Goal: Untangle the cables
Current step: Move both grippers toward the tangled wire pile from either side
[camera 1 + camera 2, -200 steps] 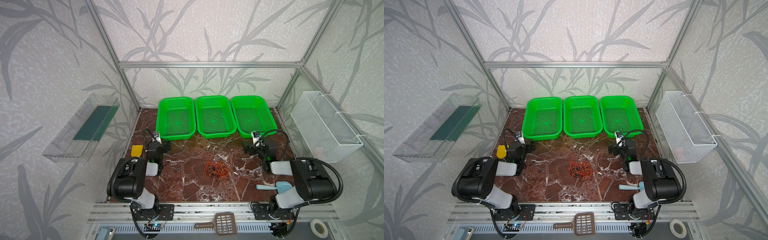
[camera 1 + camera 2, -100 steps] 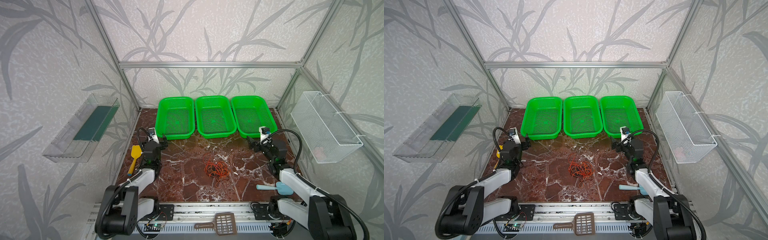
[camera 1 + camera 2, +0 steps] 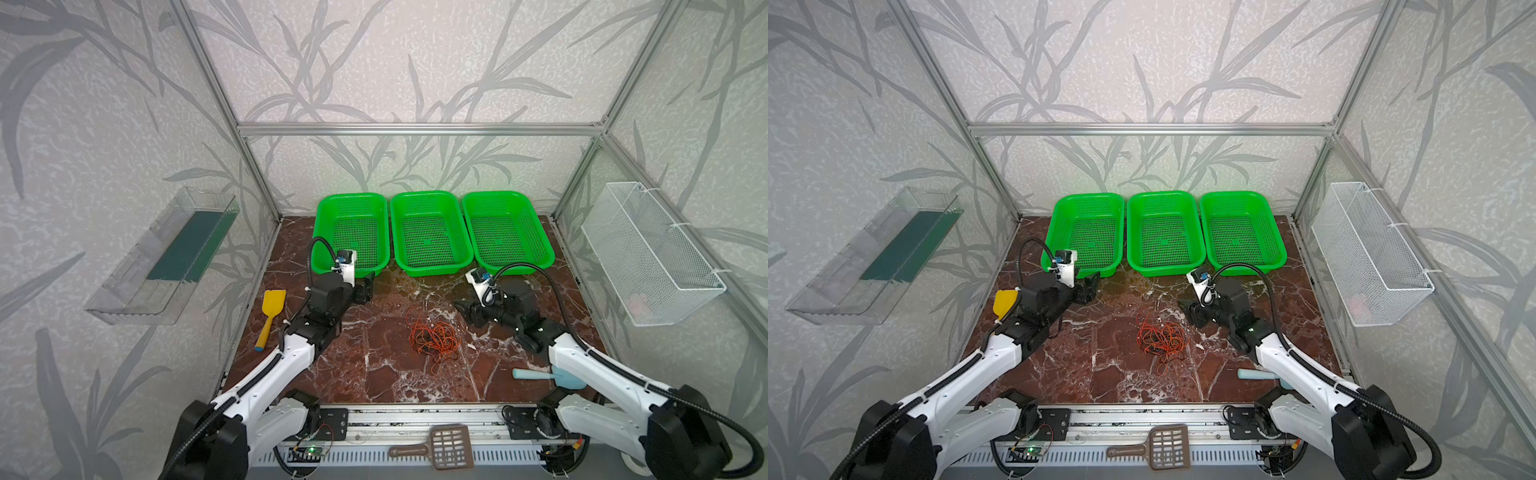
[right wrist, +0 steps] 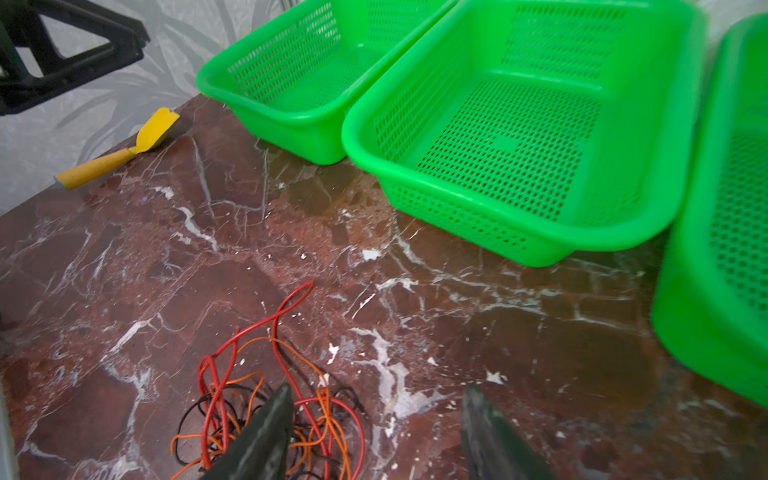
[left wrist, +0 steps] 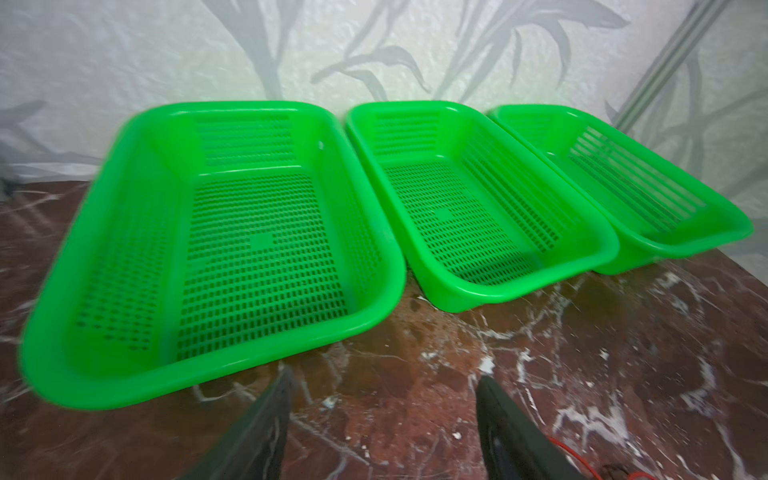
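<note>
The left claw (image 5: 382, 386) and right claw (image 4: 374, 395) are spread and empty, so this seems the approach; next they must pinch separate cables (image 3: 434, 338).

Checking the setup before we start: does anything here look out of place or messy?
The cables lie in one tangled heap in the middle of the table, red, orange and black strands looped through each other. A brown slotted scoop lies off the table, on the front rail. The green baskets stand in a neat row.
</note>
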`<act>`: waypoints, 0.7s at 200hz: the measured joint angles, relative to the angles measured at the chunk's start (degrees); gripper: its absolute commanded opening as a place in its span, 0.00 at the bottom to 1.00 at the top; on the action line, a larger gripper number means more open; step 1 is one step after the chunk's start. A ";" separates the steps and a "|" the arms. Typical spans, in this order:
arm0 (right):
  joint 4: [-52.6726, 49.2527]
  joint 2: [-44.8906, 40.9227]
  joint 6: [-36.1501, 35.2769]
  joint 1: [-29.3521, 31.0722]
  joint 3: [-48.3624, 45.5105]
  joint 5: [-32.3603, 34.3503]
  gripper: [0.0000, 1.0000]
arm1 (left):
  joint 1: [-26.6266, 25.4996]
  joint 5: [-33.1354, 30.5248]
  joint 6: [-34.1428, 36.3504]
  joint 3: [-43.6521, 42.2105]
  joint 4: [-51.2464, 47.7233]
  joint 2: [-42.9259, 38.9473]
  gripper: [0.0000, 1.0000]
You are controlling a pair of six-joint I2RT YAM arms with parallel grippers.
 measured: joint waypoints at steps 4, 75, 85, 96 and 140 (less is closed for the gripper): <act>-0.48 1.07 0.22 0.31 0.52 -0.20 0.56 | -0.98 0.44 -0.02 0.87 -0.37 1.42 0.70; -8.74 7.67 1.07 3.78 5.20 -0.61 0.51 | -9.09 10.45 -2.40 10.34 -0.85 20.22 0.68; -9.88 7.02 1.70 4.52 5.20 -0.46 0.51 | -9.64 10.71 -3.30 10.99 -1.55 21.94 0.67; -11.26 5.66 2.56 5.11 5.16 -0.33 0.52 | -10.54 10.75 -4.61 11.56 -2.89 23.15 0.67; -13.55 0.00 6.67 6.47 3.50 -0.37 0.64 | -15.65 10.23 -8.72 11.72 -4.63 24.06 0.68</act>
